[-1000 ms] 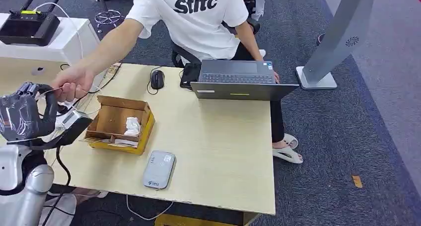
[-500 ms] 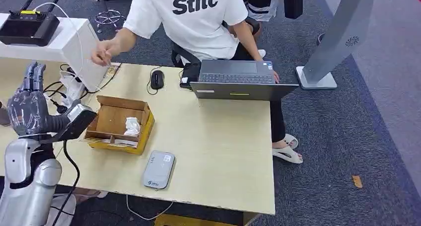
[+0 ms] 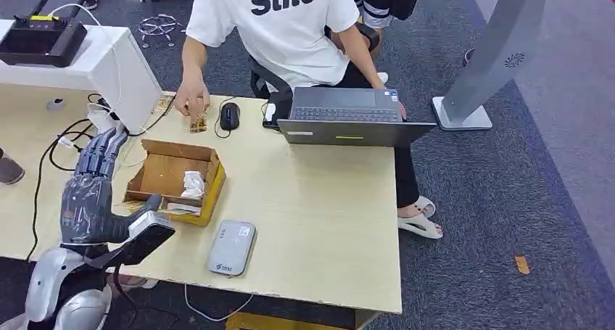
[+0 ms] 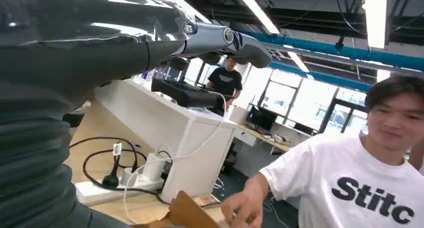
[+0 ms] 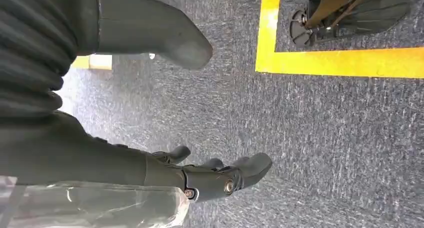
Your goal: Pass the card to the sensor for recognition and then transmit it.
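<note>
We locate a small flat brownish item on the pale wooden table. It lies at the far edge, just beside the black computer mouse. It is too small for us to confirm as the card. The person's hand rests on it from above; the person wears a white printed T-shirt and sits behind an open grey laptop.

The flat grey rounded-rectangle sensor unit lies near the table's front edge, well apart from that item. Between them stands an open brown cardboard box with a crumpled white scrap inside.

The robot's left hand hovers at the table's left side, just beside the box. Its fingers are straight and released, pointing toward the far edge, and grasp nothing. In the left wrist view, the same left hand is extended in the air, and the person's hand reaches down past a box flap.

The right hand hangs over grey carpet near a yellow floor line. Its fingers are spread and empty.

At the far left we note a white cabinet carrying a black antenna unit. A white power strip with cables lies beside it.
</note>
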Robot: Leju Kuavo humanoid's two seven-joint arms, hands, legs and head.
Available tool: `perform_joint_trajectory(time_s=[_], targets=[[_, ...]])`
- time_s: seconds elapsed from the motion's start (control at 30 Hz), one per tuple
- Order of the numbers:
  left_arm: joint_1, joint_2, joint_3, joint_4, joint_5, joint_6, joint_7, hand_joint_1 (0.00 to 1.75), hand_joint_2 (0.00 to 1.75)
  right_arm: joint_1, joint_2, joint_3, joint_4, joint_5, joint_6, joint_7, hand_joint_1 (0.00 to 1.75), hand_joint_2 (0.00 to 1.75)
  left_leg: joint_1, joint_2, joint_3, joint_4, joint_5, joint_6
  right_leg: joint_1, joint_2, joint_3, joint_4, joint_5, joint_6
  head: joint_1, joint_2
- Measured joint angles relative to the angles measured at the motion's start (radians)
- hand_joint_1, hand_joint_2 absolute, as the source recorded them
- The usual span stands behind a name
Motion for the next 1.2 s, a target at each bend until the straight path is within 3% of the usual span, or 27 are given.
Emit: perform_joint_trajectory(time_s=[0.2,0.5,0.7,1.0,1.2], targets=[[0.055,0.056,-0.006,-0.072,0.024,-0.063,0.019,0.0,1.75,0.002,0.0,-0.013,0.0,0.002,-0.001,-0.001,0.0,1.75,0.0,0.0,0.0,0.0,0.0,0.0,0.0,0.0,0.0,0.0,0.0,0.0,0.0,0.0],[0.094,0.104,-0.006,-0.078,0.014,-0.123,0.062,0.0,1.75,0.004,0.001,-0.028,0.0,0.011,0.001,0.004,0.0,1.75,0.0,0.0,0.0,-0.001,0.0,0.0,0.0,0.0,0.0,0.0,0.0,0.0,0.0,0.0],[0.097,0.102,-0.006,-0.047,-0.041,-0.11,0.088,0.0,1.75,0.004,0.005,-0.032,0.0,0.019,0.002,0.007,0.0,1.75,0.0,-0.001,0.0,0.0,0.0,0.0,0.0,0.0,0.0,0.0,0.0,0.0,0.0,0.0],[0.067,0.089,-0.006,0.056,-0.23,-0.007,0.131,0.0,1.75,0.003,0.008,-0.032,0.0,0.045,0.009,0.013,0.0,1.75,0.0,-0.001,0.0,0.0,0.0,0.0,0.0,-0.001,0.0,0.0,0.0,0.0,0.0,0.0],[0.025,0.083,-0.005,0.146,-0.245,0.013,0.129,0.0,1.75,0.003,0.008,-0.032,0.0,0.056,0.017,0.011,0.0,1.75,0.0,-0.001,0.0,0.0,0.0,0.0,0.0,-0.001,0.0,0.0,0.0,0.0,0.0,0.0]])
